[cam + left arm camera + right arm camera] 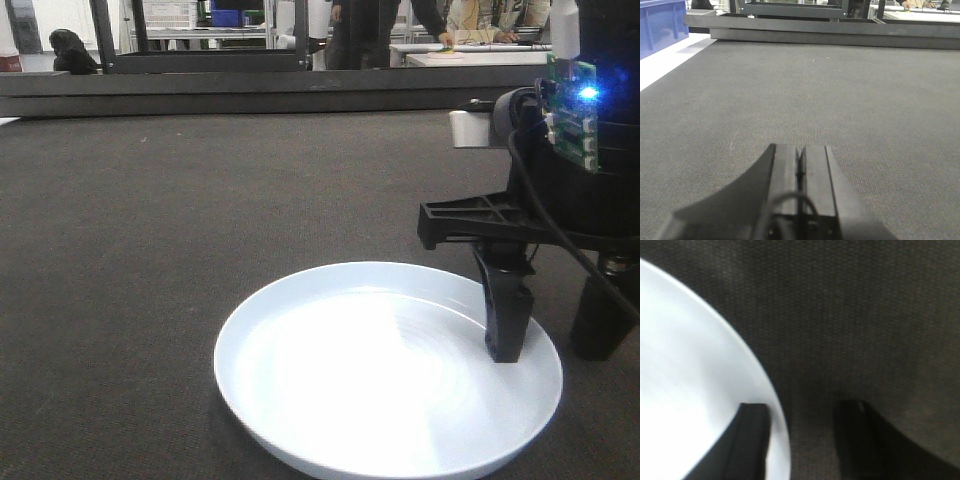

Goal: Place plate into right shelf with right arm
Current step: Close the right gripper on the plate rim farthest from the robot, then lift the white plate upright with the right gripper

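White plate (pixel 380 380) lies flat on the dark grey bench (pixel 150 250), low in the front view and close to the camera. Your right pincer (pixel 555 345) is down at the plate's right-hand edge, jaws parted wide and straddling the rim. One finger (pixel 508 320) stands inside the plate and the other finger (pixel 600 320) is outside it, over the bench. The right wrist view shows the same, blurred: the rim runs up between the two tips and the jaws are not closed on it. Whether the inner tip touches the plate's surface, you cannot tell. Over on the left, your left pincer (pixel 801 155) has its fingers pressed tight together, holding nothing, well above the bench. A blue crate (pixel 657 25) sits at the top left corner of that view.
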You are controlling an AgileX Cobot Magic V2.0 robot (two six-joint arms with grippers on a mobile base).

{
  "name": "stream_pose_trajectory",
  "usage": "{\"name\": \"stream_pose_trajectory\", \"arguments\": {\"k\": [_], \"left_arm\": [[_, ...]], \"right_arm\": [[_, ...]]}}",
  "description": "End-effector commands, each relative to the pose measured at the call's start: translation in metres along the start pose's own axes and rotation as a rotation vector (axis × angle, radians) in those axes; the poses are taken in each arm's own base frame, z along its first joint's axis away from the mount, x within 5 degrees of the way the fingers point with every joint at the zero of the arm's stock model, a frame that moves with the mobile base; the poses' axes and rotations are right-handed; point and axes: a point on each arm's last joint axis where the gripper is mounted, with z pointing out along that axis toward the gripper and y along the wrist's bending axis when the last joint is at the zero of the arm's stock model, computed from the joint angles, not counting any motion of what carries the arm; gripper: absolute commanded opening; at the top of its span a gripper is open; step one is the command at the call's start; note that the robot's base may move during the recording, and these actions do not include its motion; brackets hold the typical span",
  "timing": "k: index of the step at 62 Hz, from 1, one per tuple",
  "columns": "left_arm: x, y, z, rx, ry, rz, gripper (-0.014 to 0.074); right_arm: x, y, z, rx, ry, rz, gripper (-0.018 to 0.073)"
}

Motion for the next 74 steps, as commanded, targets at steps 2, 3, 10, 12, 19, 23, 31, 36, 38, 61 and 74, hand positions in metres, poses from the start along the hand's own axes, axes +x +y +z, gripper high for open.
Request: {"name": "stream_pose_trajectory", "arguments": {"k": [2,3,10,12,19,23,31,36,38,61,74], "left_arm": [[-0.005,0.001,-0.001,-0.012,-0.089,-0.015,-0.0128],[-0.005,0.001,-0.001,-0.012,-0.089,-0.015,-0.0128],[-0.005,0.001,-0.001,-0.012,-0.089,-0.015,-0.0128],[-0.005,0.001,-0.001,-0.012,-0.089,-0.015,-0.0128],[-0.005,0.001,-0.001,-0.012,-0.089,-0.015,-0.0128],[-0.005,0.001,-0.001,-0.012,-0.089,-0.015,-0.0128],[-0.005,0.001,-0.001,-0.012,-0.089,-0.015,-0.0128],[-0.005,0.001,-0.001,-0.012,-0.089,-0.015,-0.0128],[-0.005,0.001,-0.001,-0.012,-0.089,-0.015,-0.0128],[-0.005,0.001,-0.001,-0.012,-0.089,-0.015,-0.0128],[-0.005,0.001,-0.001,-0.012,-0.089,-0.015,-0.0128]], "right_arm": [[-0.002,0.002,-0.014,-0.04,-0.052,0.008,0.0247],[-0.002,0.002,-0.014,-0.04,-0.052,0.008,0.0235],[-0.001,0.002,-0.015,-0.039,-0.048,0.008,0.0139],[-0.001,0.002,-0.017,-0.041,-0.053,0.007,0.0116],[0.001,0.001,-0.029,-0.062,-0.089,0.005,0.0043],[0.004,0.0,-0.042,-0.082,-0.127,0.0,0.0048],[0.011,-0.004,-0.07,-0.13,-0.224,-0.024,0.0048],[0.014,-0.007,-0.085,-0.157,-0.303,-0.079,0.0048],[0.015,-0.009,-0.091,-0.168,-0.341,-0.109,0.0048],[0.034,-0.062,-0.124,-0.219,-0.94,-0.251,0.0048],[0.058,-0.096,-0.121,-0.104,-1.168,-0.248,0.0048]]}}
